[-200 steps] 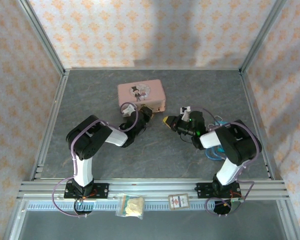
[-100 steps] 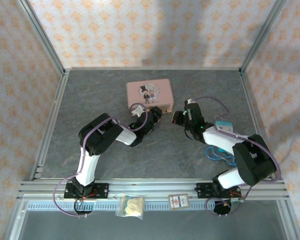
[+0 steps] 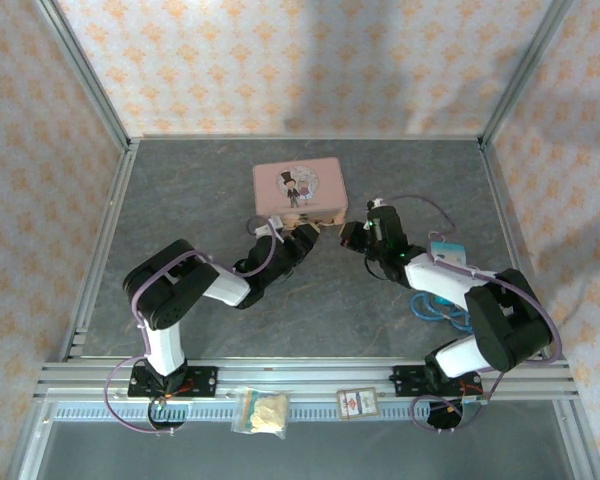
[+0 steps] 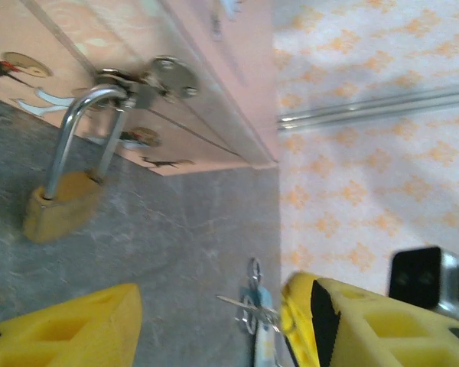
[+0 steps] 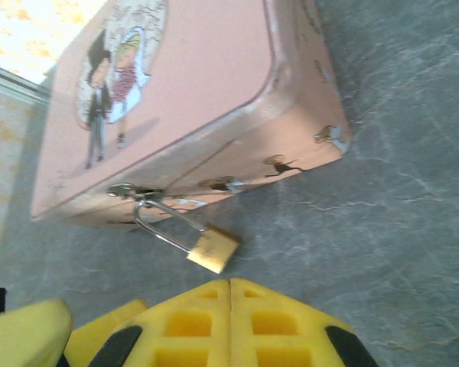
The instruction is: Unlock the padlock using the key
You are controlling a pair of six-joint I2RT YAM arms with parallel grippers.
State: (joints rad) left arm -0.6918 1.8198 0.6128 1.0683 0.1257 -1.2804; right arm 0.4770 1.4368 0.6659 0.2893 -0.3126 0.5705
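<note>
The small brass padlock [image 5: 213,250] lies on the grey table, its silvery shackle [image 4: 83,130] hooked through the hasp of the pink tin [image 3: 300,190]. In the left wrist view the padlock [image 4: 61,206] is ahead and to the left of my open left gripper [image 4: 210,313]. A light-blue item lies on the table well beyond that gripper, by the right arm. My right gripper [image 5: 229,302] is shut just short of the padlock, with nothing visible between its fingers. Both grippers [image 3: 305,238] [image 3: 350,236] face the tin's front side.
A blue cable coil [image 3: 430,303] lies beside the right arm. A small bag [image 3: 262,411] and a card [image 3: 357,402] rest on the front rail. Patterned walls and a metal frame enclose the table [image 3: 180,200].
The pink tin shifted right a second ago and has stayed put since. The right arm moved slightly right beside it. The left arm's elbow has swung left while its gripper stays at the tin's front.
</note>
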